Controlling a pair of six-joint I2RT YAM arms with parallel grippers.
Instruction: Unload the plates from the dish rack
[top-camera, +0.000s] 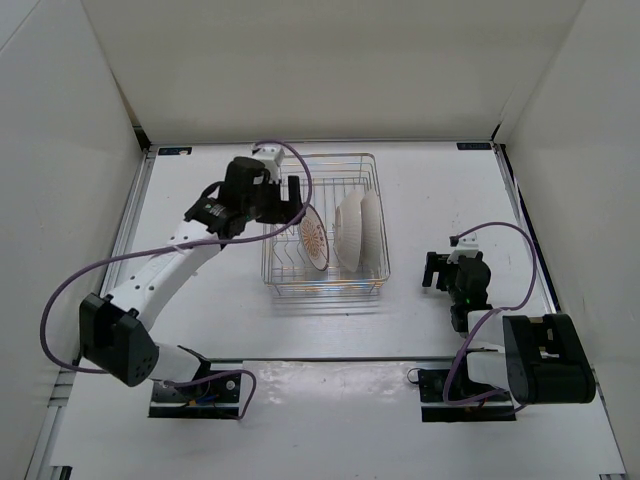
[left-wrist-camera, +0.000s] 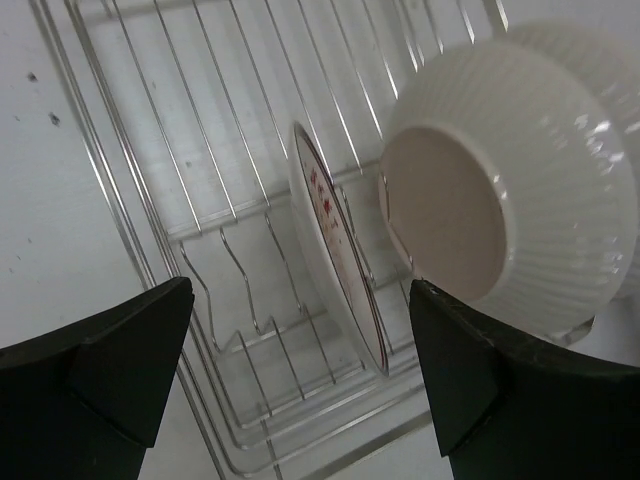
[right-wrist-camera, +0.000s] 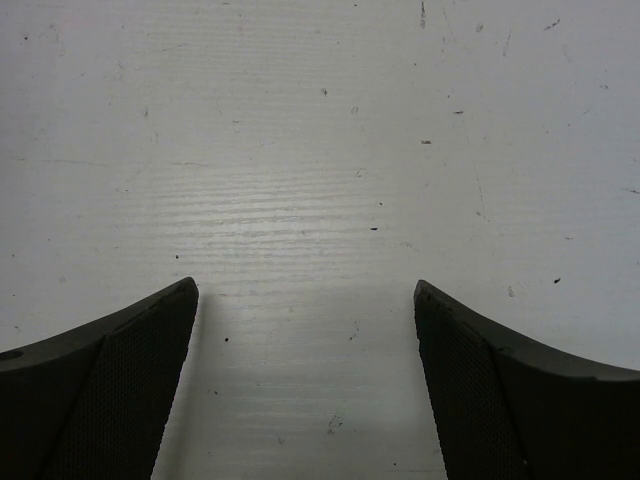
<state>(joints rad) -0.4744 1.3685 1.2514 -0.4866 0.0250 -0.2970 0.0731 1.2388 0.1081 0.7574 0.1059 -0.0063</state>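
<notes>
A plate and 2 bowls stand on edge in the dish rack (top-camera: 325, 157), just ahead of the left gripper (top-camera: 298, 200), its jaws spread wide and empty. The right gripper (top-camera: 430, 270), likewise released, hangs over the table (right-wrist-camera: 320, 150), rack well to its left.

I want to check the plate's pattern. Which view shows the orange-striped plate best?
The top external view: the orange-striped plate stands tilted in the dish rack, its patterned face visible. The left wrist view is closer but sees it almost edge-on. The right wrist view shows the table, not the plate.
</notes>
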